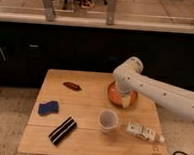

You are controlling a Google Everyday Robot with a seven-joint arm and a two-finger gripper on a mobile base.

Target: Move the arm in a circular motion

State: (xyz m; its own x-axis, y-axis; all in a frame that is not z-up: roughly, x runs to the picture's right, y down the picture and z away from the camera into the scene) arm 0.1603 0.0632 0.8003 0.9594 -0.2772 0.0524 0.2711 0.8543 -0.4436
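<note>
Camera view showed the arm (pixel 159 94) stretched in from the right, its gripper (pixel 124 100) down over the orange plate (pixel 111 93) near the worktop's (pixel 89 99) right edge; whether it was open could not be told.

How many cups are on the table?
1. The cup stands at the front of the table, beside the bottle. The arm and its pincer hang over the orange bowl and may hide something.

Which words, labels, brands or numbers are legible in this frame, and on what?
No text here can be read.
Lying bottle at the table's right front: the label's marks are too blurred to read.
Arm, with its pincer over the orange bowl: no lettering visible.
</note>
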